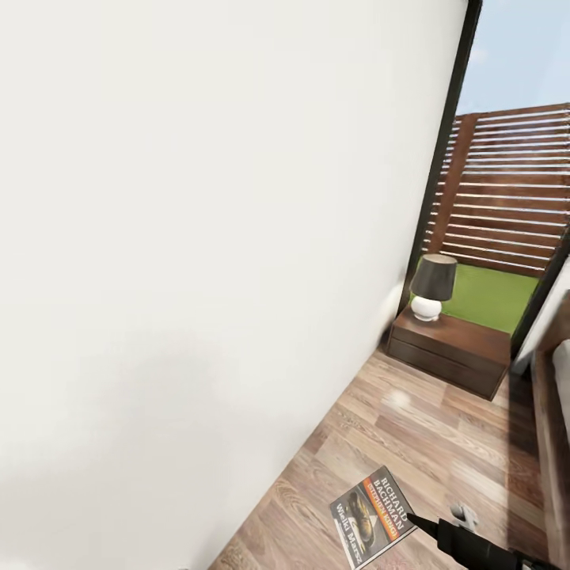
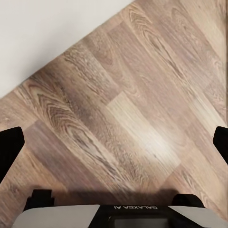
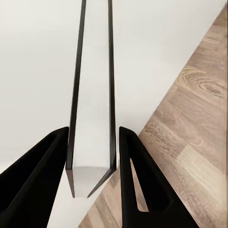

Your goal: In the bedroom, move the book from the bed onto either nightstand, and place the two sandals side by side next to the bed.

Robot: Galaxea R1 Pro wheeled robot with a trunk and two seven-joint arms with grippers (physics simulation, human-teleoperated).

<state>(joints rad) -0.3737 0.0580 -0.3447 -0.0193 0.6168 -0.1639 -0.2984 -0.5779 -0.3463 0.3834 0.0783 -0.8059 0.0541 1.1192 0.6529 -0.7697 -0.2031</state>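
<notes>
The right gripper (image 3: pixel 92 156) is seen clamped on the book (image 3: pixel 92 95); in the right wrist view the two black fingers (image 3: pixel 38 180) are pressed against the covers, one on each side, and the book is seen edge-on, its pale page block running away between thin dark covers. In the head view the same gripper (image 1: pixel 412 520) is found at the lower right, its dark tip touching the book's (image 1: pixel 372 516) edge; the book is held above the floor (image 1: pixel 419 427), its cover turned up towards the camera, with an orange band, white lettering and a small picture on a dark ground. How far above the planks the book hangs cannot be judged from this angle.

In the left wrist view the left gripper (image 2: pixel 114 142) is seen spread wide, a black fingertip (image 2: pixel 9 147) at each side of the picture and nothing between them; bare wood-plank floor (image 2: pixel 133 95) lies beyond, meeting the white wall (image 2: pixel 42 33) along a slanted line.

Further out, the head view is tilted; a broad white wall (image 1: pixel 198 237) is seen on the left; the nightstand (image 1: pixel 451 352), dark brown with two drawers, stands well apart from the book, against a tall dark-framed window (image 1: pixel 507 198) through which a slatted fence and grass are seen. A lamp (image 1: pixel 431 286) with a dark shade and a white round base stands on the nightstand's top. A dark brown edge of the bed (image 1: pixel 552 443) is visible at the right border.
</notes>
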